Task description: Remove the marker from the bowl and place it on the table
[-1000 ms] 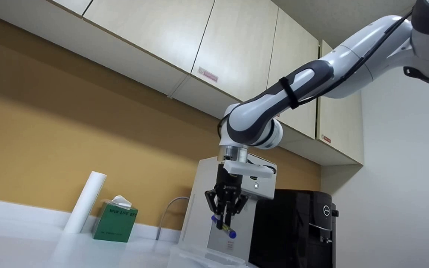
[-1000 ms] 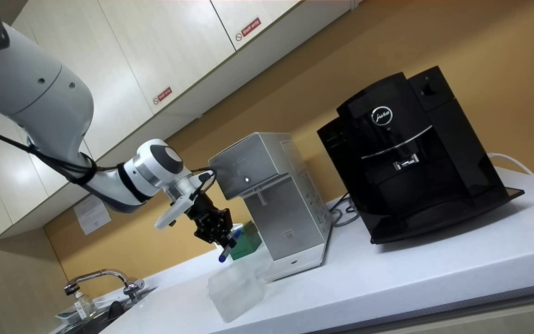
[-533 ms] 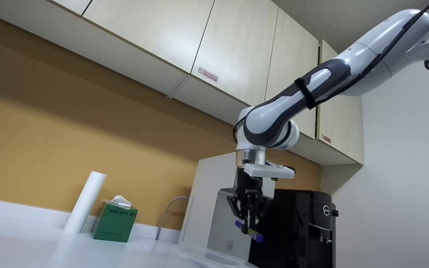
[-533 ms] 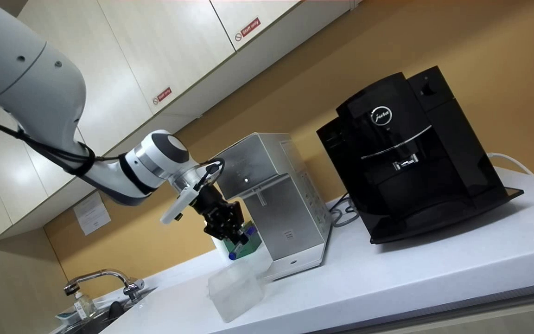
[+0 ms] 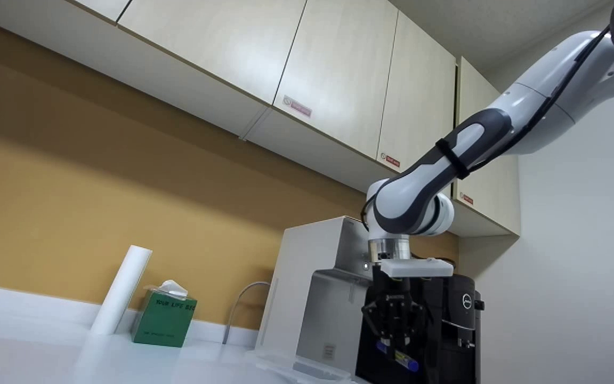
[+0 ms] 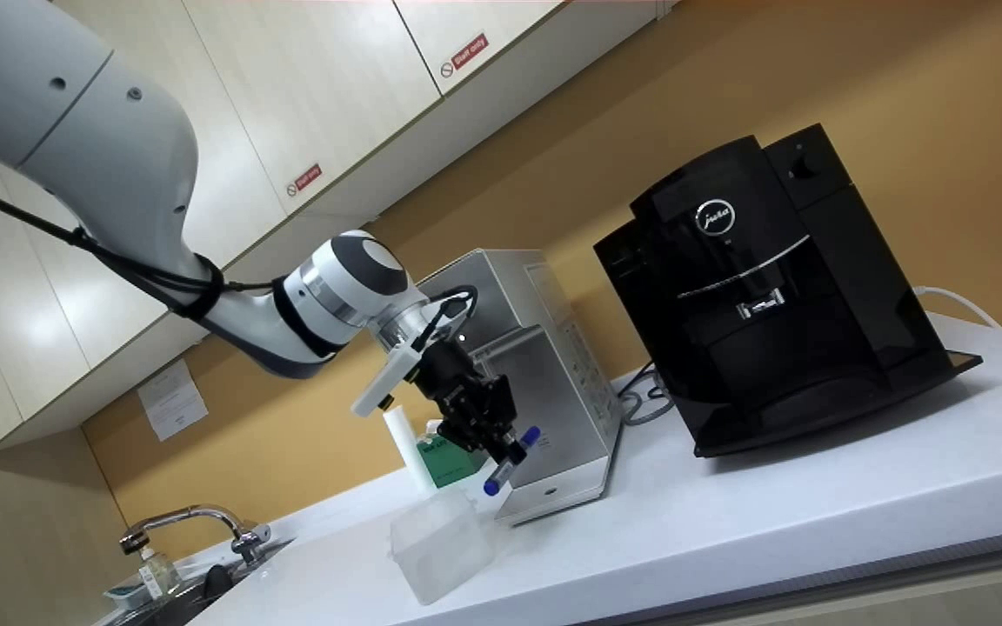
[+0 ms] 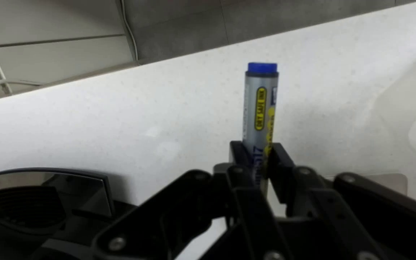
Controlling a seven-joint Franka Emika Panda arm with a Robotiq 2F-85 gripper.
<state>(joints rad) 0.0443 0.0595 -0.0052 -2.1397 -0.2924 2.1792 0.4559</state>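
Observation:
The marker is grey with blue ends and yellow print. My gripper is shut on its middle. In both exterior views the marker hangs tilted in the gripper, above the table. The bowl is a clear plastic container on the table, lower and to the left of the marker in an exterior view. Its rim also shows in an exterior view, and part of it at the right of the wrist view. The table is whitish and shows below the marker in the wrist view.
A grey water dispenser stands close behind the gripper. A black coffee machine stands to its right. A green tissue box and a white roll stand at the back. A tap is at the far left; cabinets hang above.
The gripper, with the marker in it, has moved right in both exterior views, away from above the bowl. It is also lower in an exterior view. The bowl has stayed in place.

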